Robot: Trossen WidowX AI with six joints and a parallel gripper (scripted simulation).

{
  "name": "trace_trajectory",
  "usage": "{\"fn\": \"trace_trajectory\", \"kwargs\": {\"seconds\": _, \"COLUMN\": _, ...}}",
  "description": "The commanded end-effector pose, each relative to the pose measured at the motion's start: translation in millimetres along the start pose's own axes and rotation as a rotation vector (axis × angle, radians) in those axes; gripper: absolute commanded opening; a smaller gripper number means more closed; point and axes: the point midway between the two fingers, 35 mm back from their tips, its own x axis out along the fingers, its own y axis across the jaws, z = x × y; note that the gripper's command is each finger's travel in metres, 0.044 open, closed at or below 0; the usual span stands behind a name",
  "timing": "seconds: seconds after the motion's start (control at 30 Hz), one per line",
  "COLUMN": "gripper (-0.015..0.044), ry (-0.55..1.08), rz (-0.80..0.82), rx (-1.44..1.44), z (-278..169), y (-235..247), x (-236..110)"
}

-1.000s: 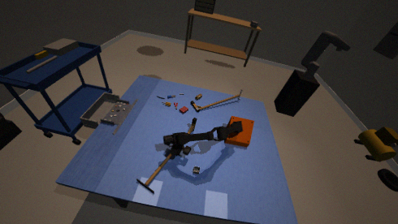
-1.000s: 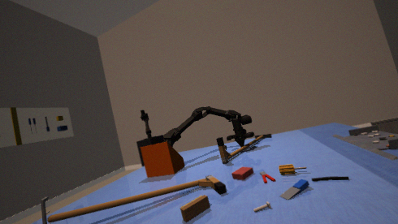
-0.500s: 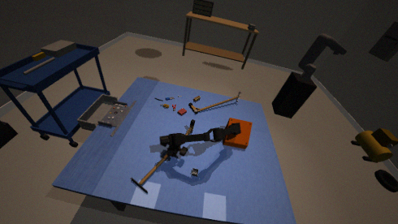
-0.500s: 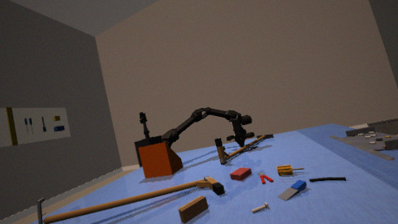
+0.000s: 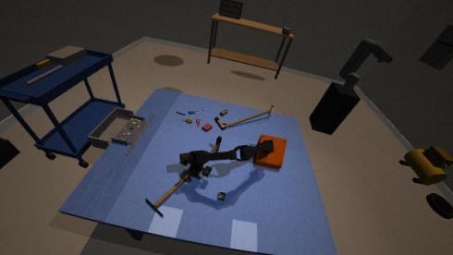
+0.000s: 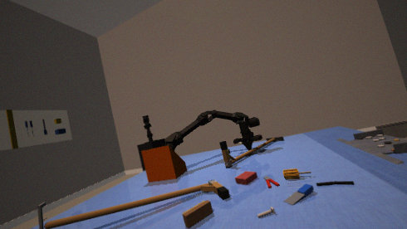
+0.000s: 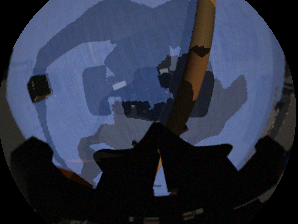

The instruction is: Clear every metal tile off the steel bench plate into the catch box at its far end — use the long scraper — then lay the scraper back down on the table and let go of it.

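Note:
My gripper (image 6: 249, 148) (image 7: 155, 125) is closed on the handle of a long scraper (image 5: 170, 192) (image 6: 238, 158) (image 7: 201, 42). That scraper lies on the table with its wide dark blade towards the front-left edge and its upright dark grip at the other end. A second long-handled tool (image 5: 247, 119) (image 6: 133, 204), with a small grey end piece, lies farther back. Several small metal tiles (image 5: 134, 121) (image 6: 381, 145) lie on the steel plate (image 5: 131, 138) at the left, beside the grey catch box (image 5: 97, 139).
An orange block (image 5: 273, 157) (image 6: 159, 163) stands by the arm's base. A small dark cube (image 5: 222, 196) (image 7: 40, 88) lies near the arm. A red block (image 5: 207, 127) (image 6: 246, 177), red pliers (image 6: 271, 182), a yellow screwdriver (image 6: 291, 173) and a brown block (image 6: 198, 214) lie behind the arm.

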Motion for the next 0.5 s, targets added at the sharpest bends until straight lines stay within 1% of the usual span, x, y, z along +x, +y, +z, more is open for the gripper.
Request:
{"fn": "trace_trajectory", "kwargs": {"seconds": 0.0, "gripper": 0.0000, "ry": -0.002, "rz": 0.001, "rx": -0.005, "z": -1.0, "y": -5.3, "x": 1.1}}
{"fn": "trace_trajectory", "kwargs": {"seconds": 0.47, "gripper": 0.0000, "ry": -0.003, "rz": 0.000, "rx": -0.005, "z": -4.2, "y": -18.6, "x": 1.2}}
